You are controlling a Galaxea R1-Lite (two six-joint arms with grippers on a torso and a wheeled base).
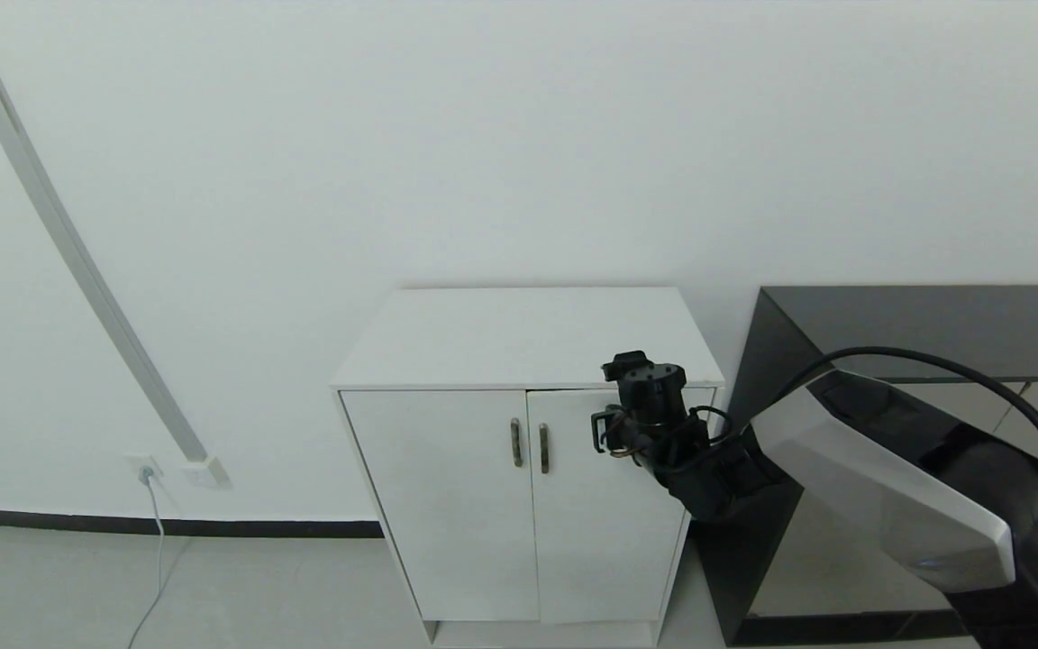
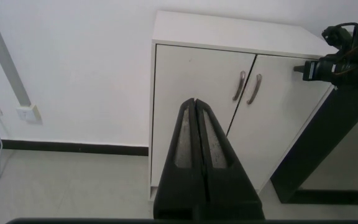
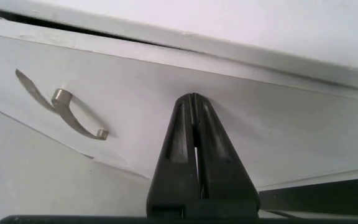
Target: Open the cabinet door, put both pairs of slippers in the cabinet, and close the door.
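Observation:
The white cabinet (image 1: 519, 338) stands against the wall with both doors about closed. Two metal handles (image 1: 530, 444) meet at the middle. In the head view my right gripper (image 1: 636, 383) is up at the top of the right door (image 1: 609, 541). The right wrist view shows that gripper (image 3: 195, 96) shut, its tips at the door panel just under the dark gap below the cabinet top, with the right door's handle (image 3: 67, 112) off to one side. My left gripper (image 2: 194, 101) is shut and empty, held back from the cabinet (image 2: 197, 81) and aimed at its left door.
A dark glossy unit (image 1: 933, 333) stands close against the cabinet's right side. On the left wall are a slanted conduit (image 1: 77, 252) and a socket (image 1: 148, 470) with a cable hanging to the floor. Bare floor (image 1: 213, 586) lies left of the cabinet.

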